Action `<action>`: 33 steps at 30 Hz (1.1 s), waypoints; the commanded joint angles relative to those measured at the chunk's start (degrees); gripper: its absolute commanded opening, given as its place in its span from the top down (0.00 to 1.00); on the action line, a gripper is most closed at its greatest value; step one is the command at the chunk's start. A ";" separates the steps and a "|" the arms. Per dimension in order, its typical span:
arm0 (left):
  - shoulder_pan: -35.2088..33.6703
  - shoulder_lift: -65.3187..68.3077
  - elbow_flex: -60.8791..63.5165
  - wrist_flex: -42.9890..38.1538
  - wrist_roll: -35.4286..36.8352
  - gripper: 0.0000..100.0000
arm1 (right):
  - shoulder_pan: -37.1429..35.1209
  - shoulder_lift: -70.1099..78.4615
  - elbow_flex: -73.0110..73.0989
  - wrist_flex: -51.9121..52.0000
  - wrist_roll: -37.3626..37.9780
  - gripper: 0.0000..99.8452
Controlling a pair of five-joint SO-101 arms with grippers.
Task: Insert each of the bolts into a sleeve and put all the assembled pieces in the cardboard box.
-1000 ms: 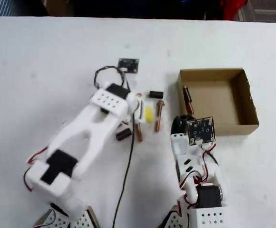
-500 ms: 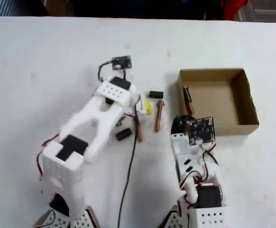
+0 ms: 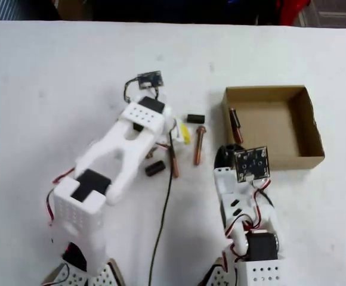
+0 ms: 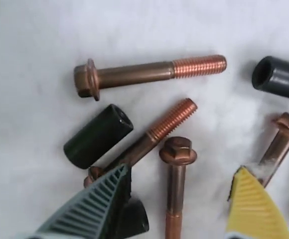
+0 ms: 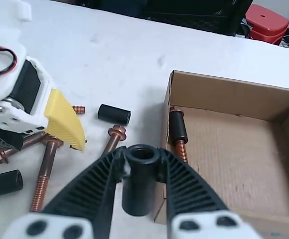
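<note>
One assembled piece (image 5: 177, 130) lies in the cardboard box (image 5: 234, 94). Right pincer (image 5: 142, 160) clasps a black sleeve (image 5: 138, 186) upright beside the box. Left pincer (image 4: 179, 173) hangs spread over four loose bolts (image 4: 149, 73) and spare sleeves (image 4: 98, 135) on the tabletop (image 3: 53, 71), so most work is left.

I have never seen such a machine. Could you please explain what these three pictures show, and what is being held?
Two small robot arms stand at a white table. One picture looks down from above; the other two come from cameras on each arm's wrist. Loose on the table lie copper bolts and black sleeves. The left gripper hovers over the bolts with fingers open, holding nothing. The right gripper holds one black sleeve beside the cardboard box, where one bolt already in a sleeve lies.
</note>
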 commanded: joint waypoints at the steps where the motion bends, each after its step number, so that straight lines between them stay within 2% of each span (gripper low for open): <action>1: 1.63 -0.31 -2.02 1.32 0.70 0.67 | 0.75 -0.75 -0.44 -1.36 -0.26 0.98; 13: 1.01 -0.31 -0.62 0.09 1.85 0.67 | 0.75 -0.75 -0.44 -1.36 -0.18 0.98; 15: 0.84 -0.31 -0.62 0.09 1.85 0.72 | 0.75 -0.75 -0.44 -1.36 -0.18 0.98; 20: 0.66 -0.31 -0.62 0.09 1.58 0.91 | 0.75 -0.75 -0.44 -1.36 -0.18 0.98; 22: 0.66 -0.22 -0.62 0.09 1.49 0.93 | 0.75 -0.75 -0.44 -1.36 -0.18 0.98; 30: 0.75 6.02 -2.11 -2.90 1.49 0.92 | 0.75 -0.75 -0.44 -1.36 -0.18 0.98; 33: 0.57 8.04 -6.33 0.26 1.49 0.93 | 0.75 -0.75 -0.44 -1.36 -0.18 0.98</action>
